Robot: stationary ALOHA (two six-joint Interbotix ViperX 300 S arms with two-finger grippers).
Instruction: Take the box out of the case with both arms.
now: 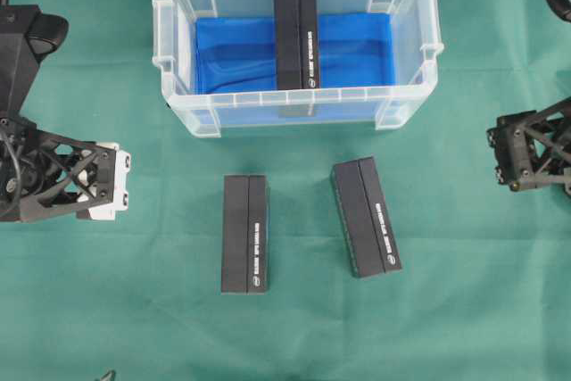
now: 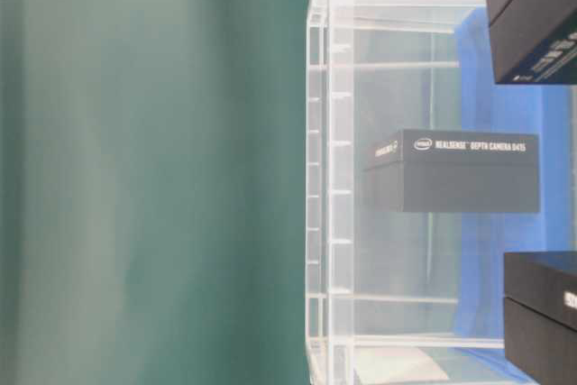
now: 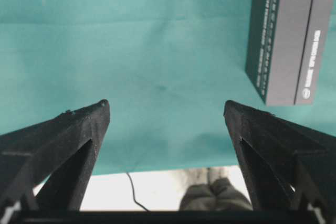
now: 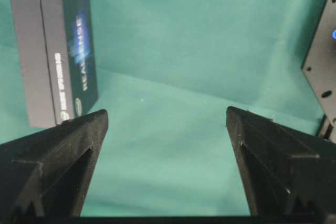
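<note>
The clear plastic case [image 1: 357, 104] stands at the back middle of the green cloth, a blue sheet [image 1: 236, 51] on its floor. One black box [image 1: 296, 37] stands inside it on the sheet; through the wall [image 2: 329, 178] the table-level view shows this box [image 2: 460, 173] too. My left gripper [image 1: 128, 185] is open at the left edge, well away from the case. Its fingers [image 3: 89, 129] have only cloth between them. My right gripper [image 1: 491, 154] is open at the right edge, likewise empty, with bare cloth between its fingers [image 4: 84, 135].
Two more black boxes lie on the cloth in front of the case, one upright [image 1: 244, 234] and one slanted [image 1: 366, 216]. The left wrist view shows a box [image 3: 291, 35] ahead to the right. In the right wrist view a box [image 4: 55, 56] lies ahead left.
</note>
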